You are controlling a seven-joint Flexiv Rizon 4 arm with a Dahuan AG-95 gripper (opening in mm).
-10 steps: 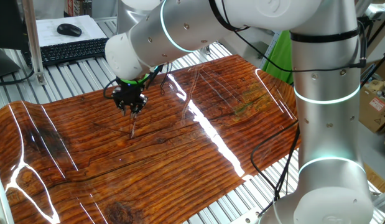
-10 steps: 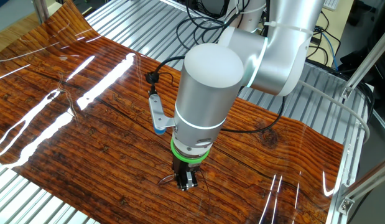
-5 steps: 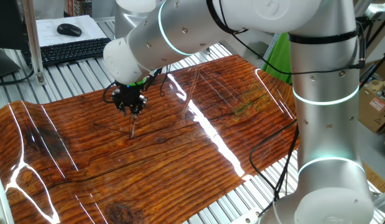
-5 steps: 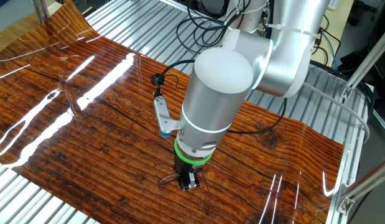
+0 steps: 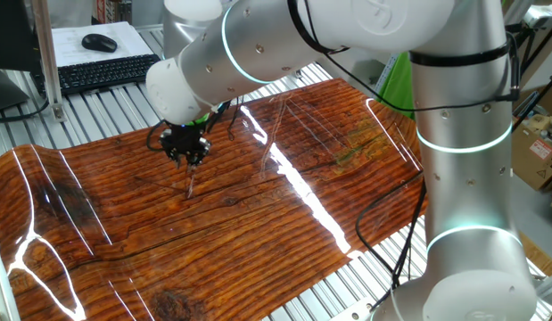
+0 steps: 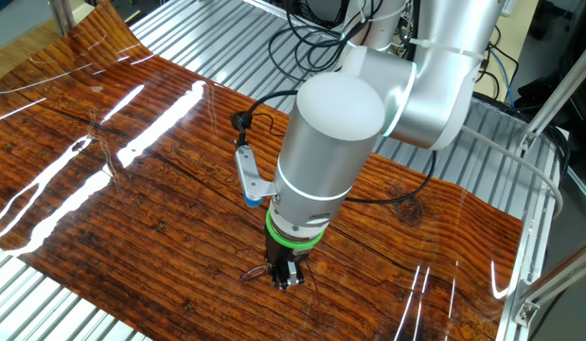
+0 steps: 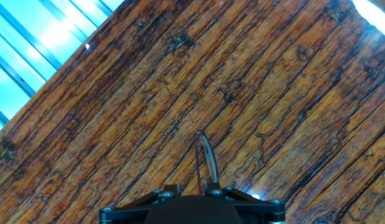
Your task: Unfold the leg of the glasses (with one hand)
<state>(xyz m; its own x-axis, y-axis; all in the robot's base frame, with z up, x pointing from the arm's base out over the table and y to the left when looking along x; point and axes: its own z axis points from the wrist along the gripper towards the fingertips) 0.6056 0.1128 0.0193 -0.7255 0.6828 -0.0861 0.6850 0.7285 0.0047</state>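
My gripper points down over the wood-grain mat, shut on the glasses. They hang below the fingers as a thin dark sliver that reaches the mat. In the other fixed view the gripper is just above the mat, and thin wire parts of the glasses stick out to either side of it. In the hand view the glasses show edge-on, running forward from between the fingertips of the gripper. I cannot tell the leg apart from the frame.
The mat lies on a ribbed metal table and carries bright glare streaks. A keyboard and a mouse are at the far left. Black cables run behind the arm. A green object stands at the right.
The arm's upper links have swung a little. The gripper tip stays at nearly the same spot, still holding the glasses against the mat.
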